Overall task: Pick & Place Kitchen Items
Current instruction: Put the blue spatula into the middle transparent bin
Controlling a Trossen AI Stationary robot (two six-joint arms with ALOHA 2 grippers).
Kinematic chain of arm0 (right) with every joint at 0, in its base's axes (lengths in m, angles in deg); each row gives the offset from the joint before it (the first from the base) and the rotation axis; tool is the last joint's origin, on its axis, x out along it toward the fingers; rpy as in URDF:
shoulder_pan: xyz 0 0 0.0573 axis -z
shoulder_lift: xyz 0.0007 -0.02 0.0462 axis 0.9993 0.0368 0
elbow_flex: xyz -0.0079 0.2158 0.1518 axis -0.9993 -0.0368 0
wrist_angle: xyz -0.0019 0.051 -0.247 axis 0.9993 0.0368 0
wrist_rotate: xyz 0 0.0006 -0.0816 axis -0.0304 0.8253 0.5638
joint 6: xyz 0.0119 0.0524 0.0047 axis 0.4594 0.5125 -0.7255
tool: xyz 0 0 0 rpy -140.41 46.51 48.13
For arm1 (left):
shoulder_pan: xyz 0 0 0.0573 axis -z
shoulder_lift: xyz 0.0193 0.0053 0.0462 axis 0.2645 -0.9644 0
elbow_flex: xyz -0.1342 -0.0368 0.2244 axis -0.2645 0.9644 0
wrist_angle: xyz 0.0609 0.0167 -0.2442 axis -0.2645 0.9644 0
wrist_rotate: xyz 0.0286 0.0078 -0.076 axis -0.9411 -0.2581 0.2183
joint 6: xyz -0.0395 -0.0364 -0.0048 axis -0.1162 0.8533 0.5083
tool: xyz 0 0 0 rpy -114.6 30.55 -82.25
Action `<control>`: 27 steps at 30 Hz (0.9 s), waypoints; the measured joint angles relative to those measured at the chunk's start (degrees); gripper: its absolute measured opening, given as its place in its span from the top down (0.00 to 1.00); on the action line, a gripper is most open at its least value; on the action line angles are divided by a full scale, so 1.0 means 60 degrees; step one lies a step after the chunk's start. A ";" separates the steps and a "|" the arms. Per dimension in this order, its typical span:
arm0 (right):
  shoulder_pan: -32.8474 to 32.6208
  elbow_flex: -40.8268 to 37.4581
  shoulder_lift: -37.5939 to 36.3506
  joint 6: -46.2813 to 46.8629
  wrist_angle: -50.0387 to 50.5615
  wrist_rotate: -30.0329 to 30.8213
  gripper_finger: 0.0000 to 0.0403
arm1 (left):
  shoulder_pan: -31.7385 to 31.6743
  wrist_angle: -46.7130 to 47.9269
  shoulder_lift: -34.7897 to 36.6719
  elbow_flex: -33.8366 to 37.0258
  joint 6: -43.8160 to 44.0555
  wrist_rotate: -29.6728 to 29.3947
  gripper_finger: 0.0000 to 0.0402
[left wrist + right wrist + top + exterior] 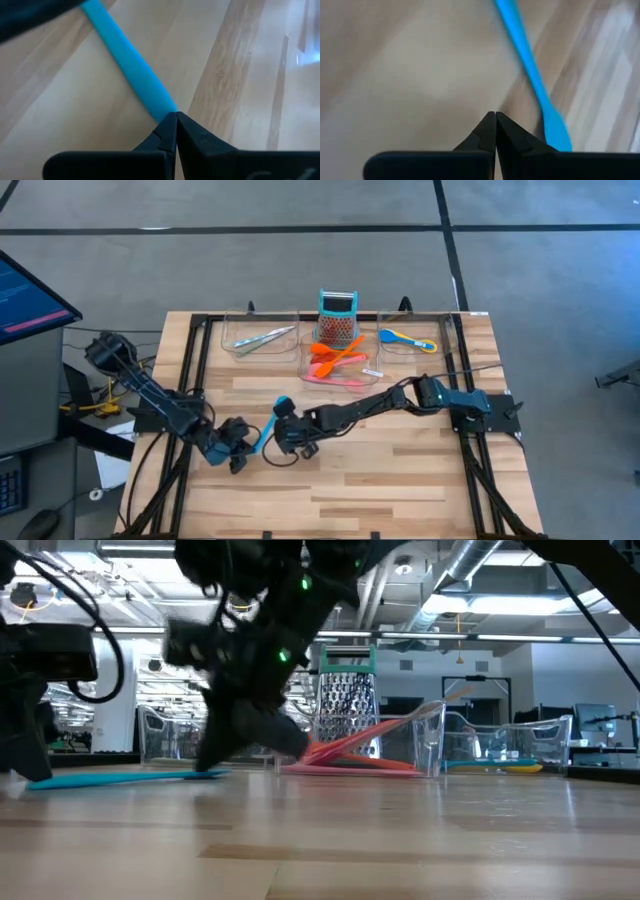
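Note:
A blue spatula lies flat on the wooden table between my two grippers, seen also in the low view. My left gripper is shut, and its tips meet one end of the spatula. My right gripper is also shut. It hovers beside the spatula near its wider end and touches nothing. Other kitchen items lie in clear trays at the far edge: silvery tongs, orange and pink utensils, and a blue and yellow spoon. My left gripper's shut fingertips meet the spatula's narrow end, coming slanting down from the table's left. The fingers point at a slant to the spatula. The spatula lies flat on the table. Whether the end is pinched or only touched, I cannot tell.
Three clear trays stand in a row along the far edge. A teal-topped metal grater stands upright behind the middle one. A monitor sits off the table's left side. Bare wood lies toward the near edge.

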 joint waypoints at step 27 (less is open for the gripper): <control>0.0692 0.0678 -0.0004 0.0240 0.0257 -0.0417 1.00 | 0.0517 0.0114 -0.0014 0.0144 0.0263 -0.0993 1.00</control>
